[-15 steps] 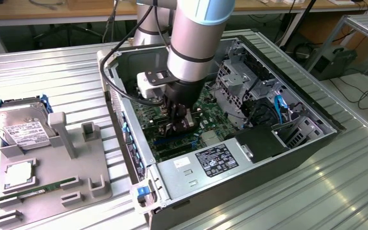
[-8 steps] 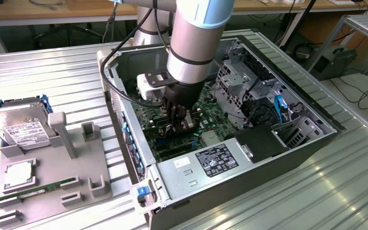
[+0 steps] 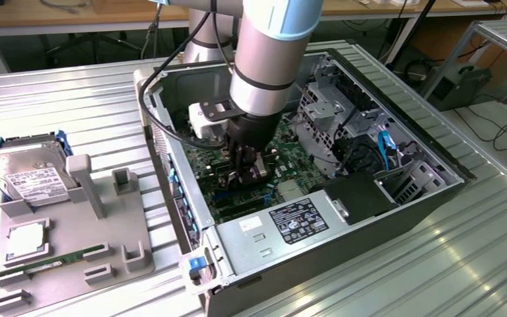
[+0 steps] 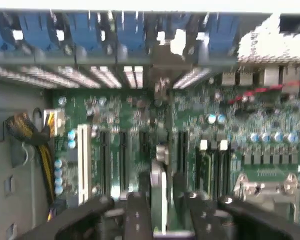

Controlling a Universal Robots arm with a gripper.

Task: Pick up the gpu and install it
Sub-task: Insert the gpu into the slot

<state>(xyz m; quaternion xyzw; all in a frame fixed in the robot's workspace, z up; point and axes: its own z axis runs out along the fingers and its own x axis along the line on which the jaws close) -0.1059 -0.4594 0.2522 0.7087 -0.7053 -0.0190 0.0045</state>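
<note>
At nine o'clock on the ribbed surface (image 3: 77, 99): a grey holder (image 3: 77, 231) with hard drive (image 3: 24, 173) and memory stick (image 3: 55, 259). At centre, inside the open computer case (image 3: 430, 198): gripper (image 3: 249, 173) low over the motherboard (image 4: 115, 125), released, fingers (image 4: 138, 215) flanking the gpu (image 4: 160, 185), standing edge-on among the slots.

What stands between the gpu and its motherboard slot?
Nothing visible. The gpu stands edge-on below the claw, down among the motherboard's expansion slots; whether it is fully seated is unclear.
</note>
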